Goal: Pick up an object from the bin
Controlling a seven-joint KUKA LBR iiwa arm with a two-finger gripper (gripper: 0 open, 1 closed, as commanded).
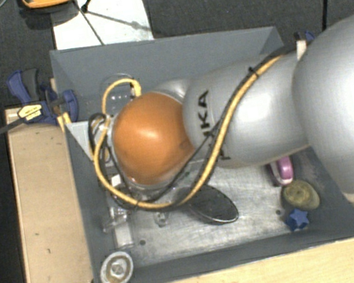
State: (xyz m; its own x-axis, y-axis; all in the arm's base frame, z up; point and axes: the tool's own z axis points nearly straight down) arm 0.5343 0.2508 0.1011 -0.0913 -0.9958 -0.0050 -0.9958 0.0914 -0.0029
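My gripper (141,225) pokes out below the orange cover at the bin's left side. Its two pale fingertips (120,226) stand apart just over the floor, open, and between them I see only bare bin floor. A flat black oval thing (213,206) lies just right of the gripper, partly under the arm. A round silvery lid-like thing (116,268) sits in the bin's near left corner, below and left of the fingertips.
Near the right wall lie a pink thing (284,170), an olive round lump (300,195) and a small blue star-shaped piece (297,218). The arm and its yellow cable cover the bin's middle and back.
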